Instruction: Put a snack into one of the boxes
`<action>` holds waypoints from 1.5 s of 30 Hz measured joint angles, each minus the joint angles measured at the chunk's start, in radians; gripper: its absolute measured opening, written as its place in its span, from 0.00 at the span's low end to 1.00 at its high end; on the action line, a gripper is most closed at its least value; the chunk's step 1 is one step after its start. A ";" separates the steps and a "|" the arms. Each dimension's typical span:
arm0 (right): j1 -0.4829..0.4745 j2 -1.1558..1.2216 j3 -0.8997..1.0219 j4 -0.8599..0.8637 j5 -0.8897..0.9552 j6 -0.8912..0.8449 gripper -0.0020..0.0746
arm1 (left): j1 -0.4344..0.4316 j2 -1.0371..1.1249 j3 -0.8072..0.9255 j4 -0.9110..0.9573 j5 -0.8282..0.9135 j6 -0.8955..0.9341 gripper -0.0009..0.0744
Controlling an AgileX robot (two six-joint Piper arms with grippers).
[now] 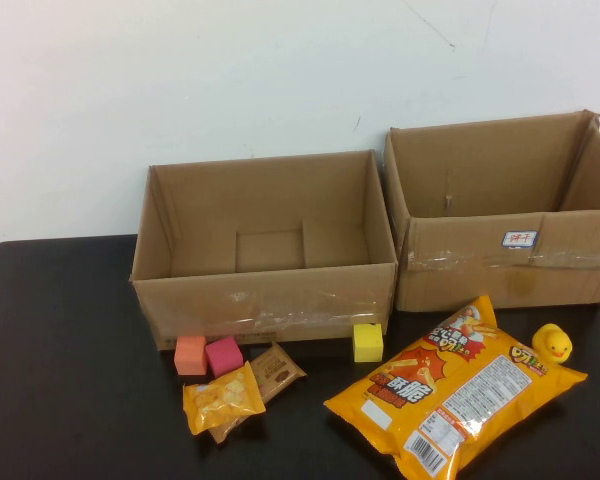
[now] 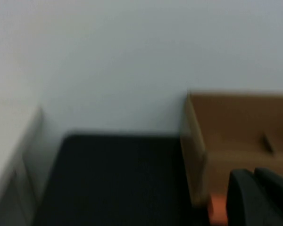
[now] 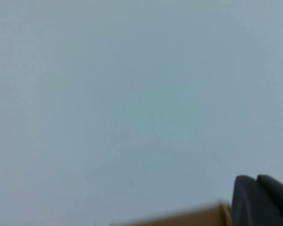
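A big orange chip bag (image 1: pixel 458 400) lies on the black table at the front right. A small yellow snack packet (image 1: pixel 223 398) and a brown snack packet (image 1: pixel 273 372) lie at the front left. Two open, empty cardboard boxes stand behind them: the left box (image 1: pixel 265 300) and the right box (image 1: pixel 480 265). Neither arm shows in the high view. My left gripper (image 2: pixel 252 173) is shut and empty, off to the left of the left box (image 2: pixel 236 122). My right gripper (image 3: pixel 255 179) is shut and empty, facing the wall above a box edge (image 3: pixel 179 219).
An orange cube (image 1: pixel 190 355), a pink cube (image 1: pixel 223 355) and a yellow cube (image 1: pixel 367 342) sit against the left box's front. A yellow rubber duck (image 1: pixel 552 343) sits beside the chip bag. The orange cube also shows in the left wrist view (image 2: pixel 218 209). A white wall stands behind.
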 joint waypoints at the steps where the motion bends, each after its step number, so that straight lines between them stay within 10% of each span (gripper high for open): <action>1: 0.000 0.037 -0.012 0.002 0.035 0.000 0.02 | 0.000 0.043 -0.007 -0.022 0.024 0.000 0.01; 13: 0.000 0.436 -0.022 0.003 0.203 -0.025 0.02 | 0.000 0.525 -0.011 -0.118 0.044 0.032 0.01; 21: 0.000 0.642 -0.022 0.005 0.222 -0.028 0.02 | -0.001 0.873 -0.116 -0.382 0.054 0.423 0.01; 29: 0.000 0.689 -0.022 0.011 0.194 -0.052 0.02 | -0.175 1.172 -0.221 -0.410 -0.115 0.542 0.04; 37: 0.000 0.681 -0.022 0.015 0.199 -0.096 0.02 | -0.397 1.423 -0.313 -0.275 -0.249 0.596 0.77; 45: 0.000 0.677 -0.022 0.017 0.201 -0.119 0.02 | -0.408 1.673 -0.465 -0.244 -0.249 0.596 0.92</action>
